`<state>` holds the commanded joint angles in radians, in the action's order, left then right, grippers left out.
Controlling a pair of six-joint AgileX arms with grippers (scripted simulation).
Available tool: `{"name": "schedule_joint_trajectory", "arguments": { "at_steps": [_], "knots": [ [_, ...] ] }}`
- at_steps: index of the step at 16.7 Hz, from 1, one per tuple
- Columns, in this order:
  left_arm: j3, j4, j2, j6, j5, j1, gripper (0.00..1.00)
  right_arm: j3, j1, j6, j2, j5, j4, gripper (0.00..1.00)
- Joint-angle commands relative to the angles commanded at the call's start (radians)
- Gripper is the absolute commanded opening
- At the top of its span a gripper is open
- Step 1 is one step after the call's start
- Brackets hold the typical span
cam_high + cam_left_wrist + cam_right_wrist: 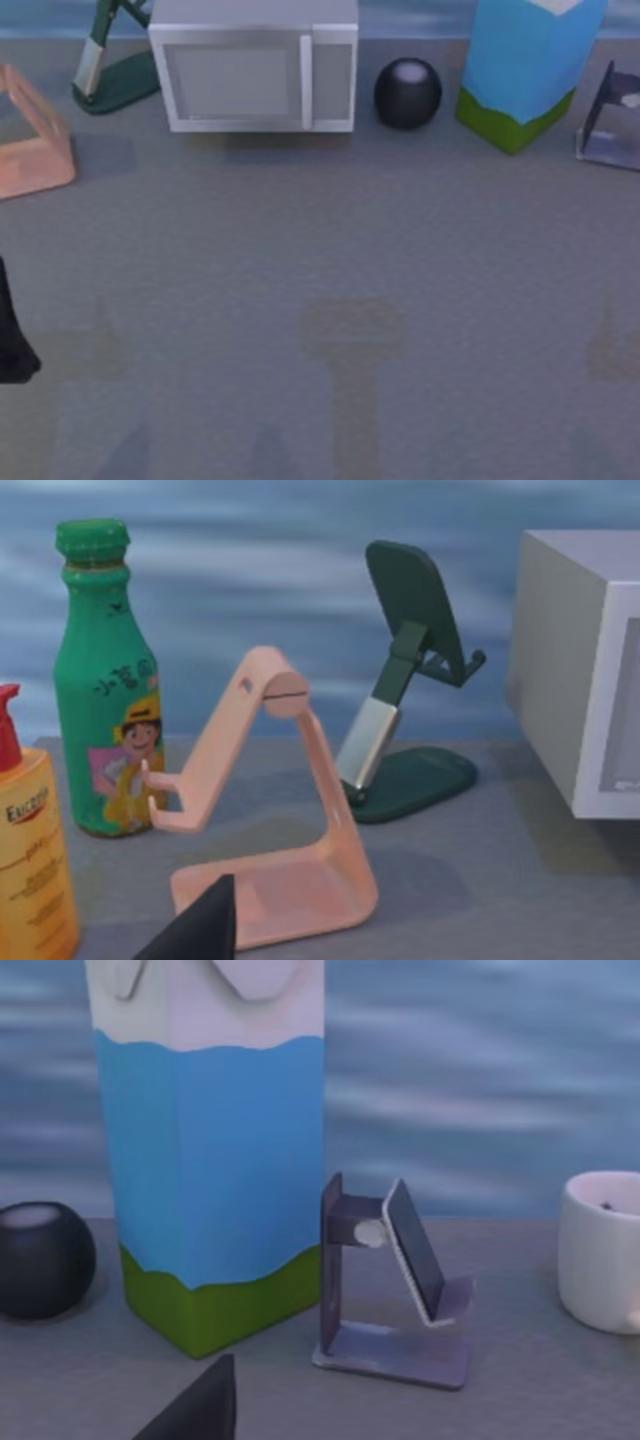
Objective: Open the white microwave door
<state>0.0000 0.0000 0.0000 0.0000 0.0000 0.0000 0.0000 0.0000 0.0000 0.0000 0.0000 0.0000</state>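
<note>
The white microwave point(255, 65) stands at the back of the table, left of centre. Its door point(235, 80) lies flat against the body, with the thin vertical handle edge point(307, 82) beside the control strip point(334, 80). In the left wrist view only the microwave's side and front corner point(585, 670) show. My left gripper point(12, 345) sits at the table's far left edge, well in front of the microwave and apart from it; a dark tip of it point(200, 930) shows in its wrist view. My right gripper point(205, 1405) is out of the top view and faces the carton.
A pink phone stand point(35, 135) and a dark green stand point(110, 70) are left of the microwave. A black ball point(407, 92), a blue-and-green carton point(525, 65) and a purple stand point(610, 125) are to its right. A green bottle point(105, 680), an orange bottle point(30, 860) and a white cup point(600, 1250) also stand there.
</note>
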Motion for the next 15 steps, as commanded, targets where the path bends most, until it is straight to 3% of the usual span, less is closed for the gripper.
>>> {"name": "schedule_joint_trajectory", "arguments": {
  "at_steps": [7, 15],
  "knots": [
    [0.154, -0.06, 0.156, -0.05, -0.035, -0.059, 1.0, 0.0, 0.0, 0.0, 0.0, 0.0, 0.0, 1.0],
    [0.803, -0.29, 0.888, -0.232, -0.17, -0.276, 1.0, 0.0, 0.0, 0.0, 0.0, 0.0, 0.0, 1.0]
  ]
}}
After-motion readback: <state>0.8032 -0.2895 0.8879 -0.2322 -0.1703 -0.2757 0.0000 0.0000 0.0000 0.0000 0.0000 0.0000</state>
